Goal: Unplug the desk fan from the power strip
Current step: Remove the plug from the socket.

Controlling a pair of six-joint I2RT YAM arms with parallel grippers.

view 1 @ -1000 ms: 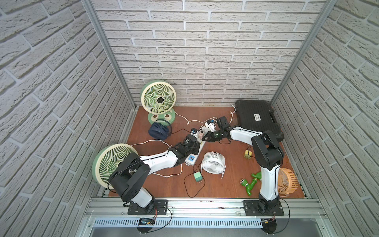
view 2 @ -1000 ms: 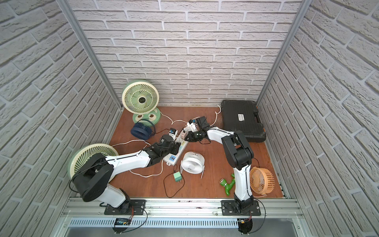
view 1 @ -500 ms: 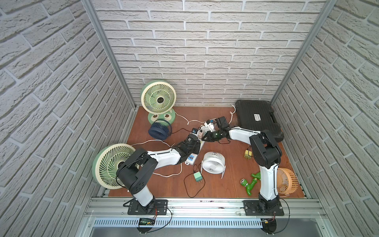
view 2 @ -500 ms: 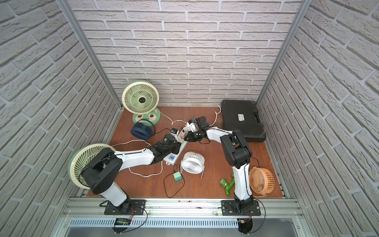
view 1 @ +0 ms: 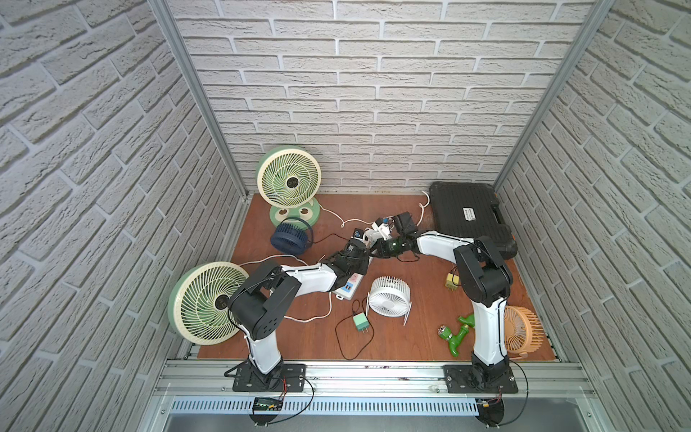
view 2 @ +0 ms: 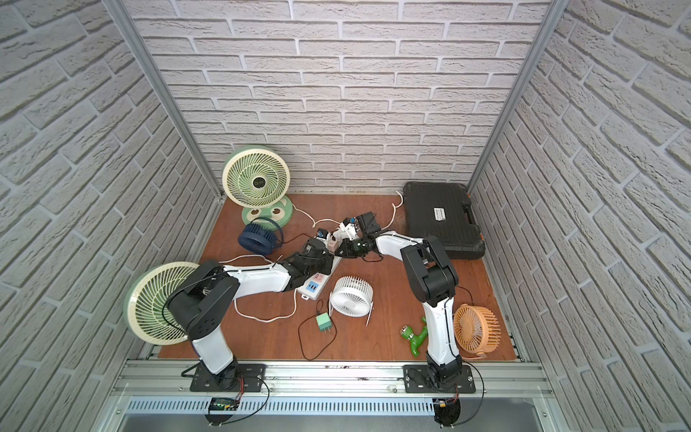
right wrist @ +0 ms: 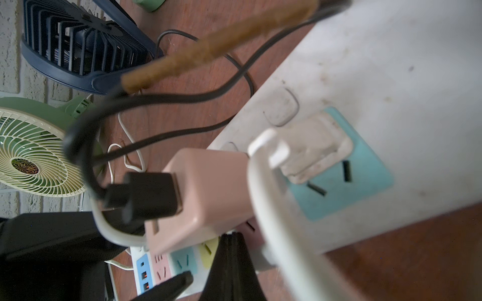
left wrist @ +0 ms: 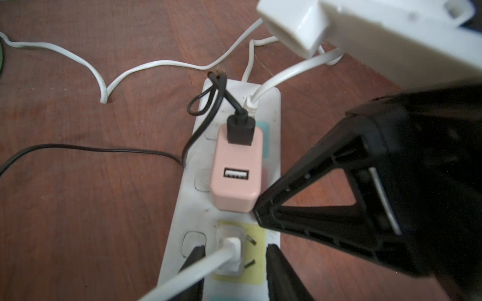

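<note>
Adapter (left wrist: pixel 236 172) on power strip (left wrist: pixel 190 208) (plugged in).

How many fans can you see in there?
5: a green fan at the back wall, a navy fan in front of it, a big green fan at the left edge, a white fan in the middle, an orange fan at the right edge. None seems hidden.

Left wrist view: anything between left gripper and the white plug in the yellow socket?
Nothing visible. Fingers of the left gripper flank the white plug on the power strip; only its cord runs between them. The right gripper sits by the pink adapter, one socket over.
</note>
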